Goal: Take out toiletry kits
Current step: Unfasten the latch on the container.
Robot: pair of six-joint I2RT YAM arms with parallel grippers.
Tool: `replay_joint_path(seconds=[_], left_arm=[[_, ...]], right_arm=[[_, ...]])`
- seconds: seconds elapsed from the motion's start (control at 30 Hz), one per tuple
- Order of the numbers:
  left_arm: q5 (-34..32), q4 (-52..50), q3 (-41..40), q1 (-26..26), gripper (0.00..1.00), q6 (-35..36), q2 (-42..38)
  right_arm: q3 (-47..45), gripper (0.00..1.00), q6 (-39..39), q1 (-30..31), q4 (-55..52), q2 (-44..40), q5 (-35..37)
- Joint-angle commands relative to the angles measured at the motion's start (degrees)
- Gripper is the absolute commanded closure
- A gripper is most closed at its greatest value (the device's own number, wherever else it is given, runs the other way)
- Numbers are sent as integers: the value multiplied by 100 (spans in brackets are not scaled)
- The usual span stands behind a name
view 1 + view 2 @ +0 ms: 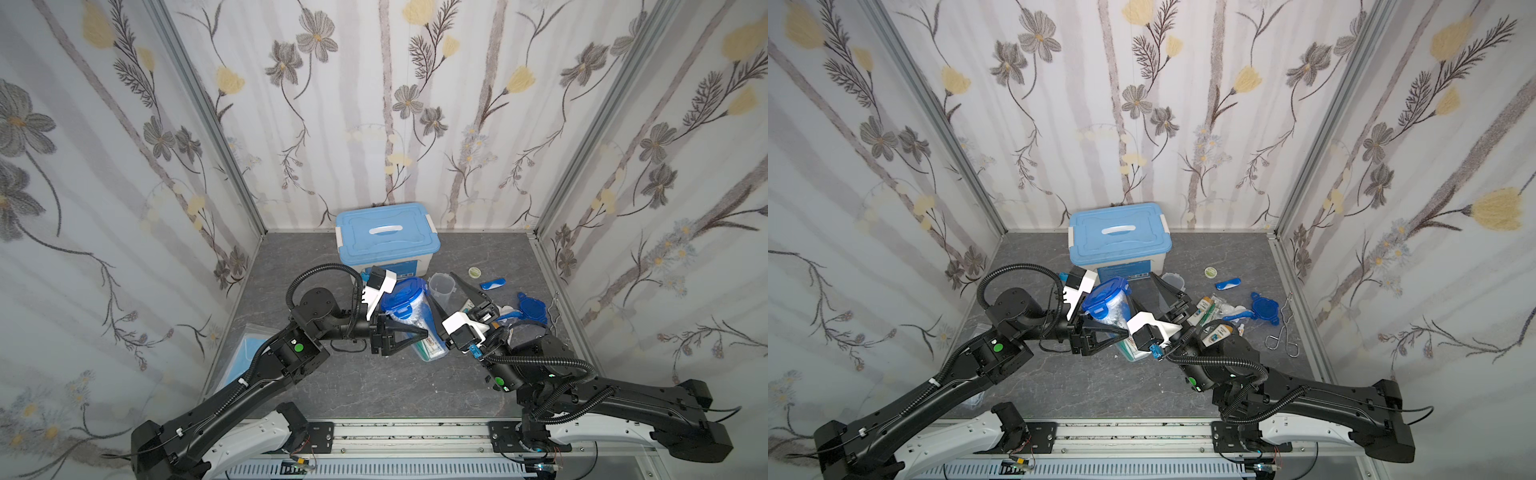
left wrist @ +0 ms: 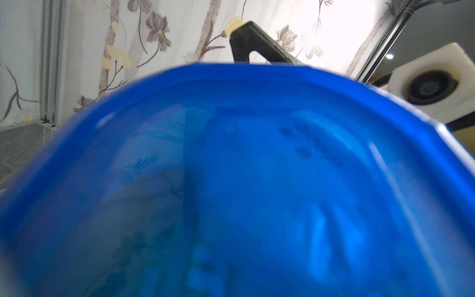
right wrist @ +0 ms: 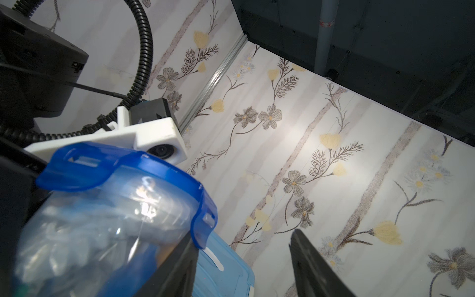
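Left claw [image 1: 417, 328] is closed on the lidded cup [image 1: 409, 318], which lies tilted just in front of the box [image 1: 386, 241], lid end toward it; one finger crosses the cup's near wall, the other is hidden behind the cup; whether the cup's base touches the table [image 1: 374, 386] I cannot tell; right claw [image 3: 243, 236] stands open with nothing between its jaws, one finger [image 3: 174, 270] touching the cup's wall just under a tab of the blue lid [image 3: 133, 167], the other well clear

The right wrist view alone shows that contact, and blurred packets inside the cup; the left wrist view is almost filled by the blue lid, out of focus, with a black finger and the right wrist camera past its rim

Only the top views show the rest: an open cup [image 1: 1174, 280] behind the right claw, partly covered by its far finger; tubes [image 1: 1204, 309] and a loose lid [image 1: 1264, 309] on the table to the right; a mask bag [image 1: 245, 353], half under the left arm
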Motion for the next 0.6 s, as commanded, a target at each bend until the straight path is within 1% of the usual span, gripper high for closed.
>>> replay_joint_path(seconds=[0.0,0.13,0.27,0.33,0.4,0.47,0.57], left_arm=[[794,999,-25,-19,41,-207,-81],[918,1295,-67,-25,41,-396,-176],[1092,1728,-74,-33,42,-769,-66],[1119,1799,-109,-28,42,-811,-17],[1138,1912,-181,-35,42,-850,-5],[1147,1938,-189,-35,42,-860,-9],[1149,1810,-193,-34,42,-771,-66]], right_arm=[[17,39,-160,-1,-508,204,-753],[94,43,-72,-94,-617,293,-988],[75,52,-303,-128,-159,352,-1137],[113,58,-489,-130,93,443,-1046],[225,60,-627,-173,186,580,-801],[325,66,-737,-238,354,734,-473],[454,78,-802,-380,462,855,-369]])
